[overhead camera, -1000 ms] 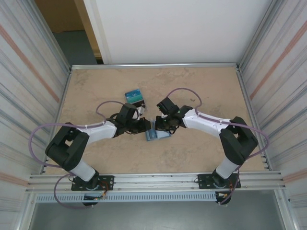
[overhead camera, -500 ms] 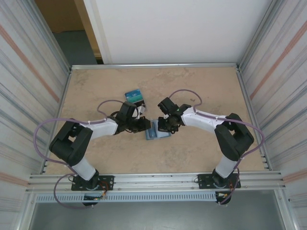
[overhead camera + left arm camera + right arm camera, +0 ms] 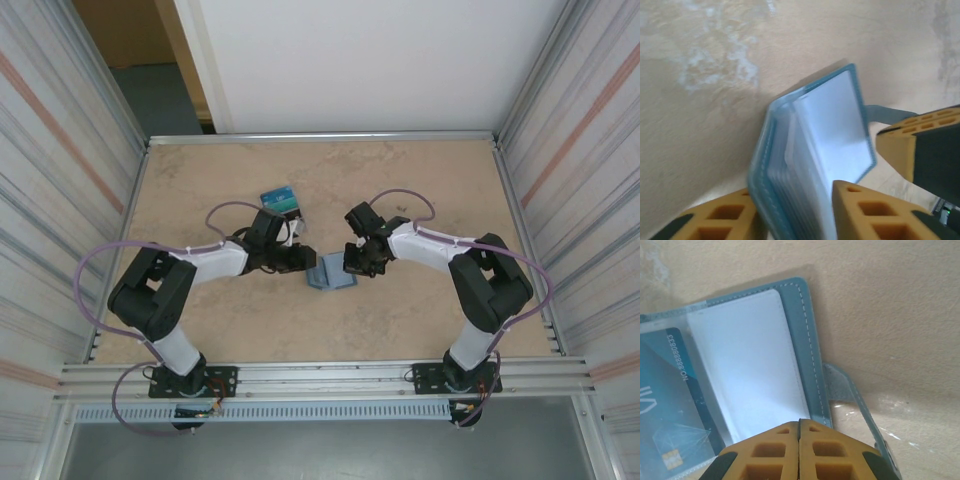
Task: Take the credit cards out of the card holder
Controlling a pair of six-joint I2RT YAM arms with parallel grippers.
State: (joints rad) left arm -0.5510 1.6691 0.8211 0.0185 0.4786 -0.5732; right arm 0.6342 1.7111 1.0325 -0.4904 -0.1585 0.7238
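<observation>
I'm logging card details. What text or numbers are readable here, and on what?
"NO 88880333": on the teal credit card inside the card holder.
Large pale letters at that card's left edge: cut off, unreadable.
Loose cards on the table: print too small to read.

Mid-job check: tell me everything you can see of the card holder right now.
The card holder is a teal-blue bifold, leather-like with pale stitching and a strap tab, resting part-open mid-table between both arms. Inside are clear sleeves: one holds a pale blank panel, the next a teal card with a chip. The left pincer straddles one end, grip unclear; the shut right pincer sits at the open cover's edge.
</observation>
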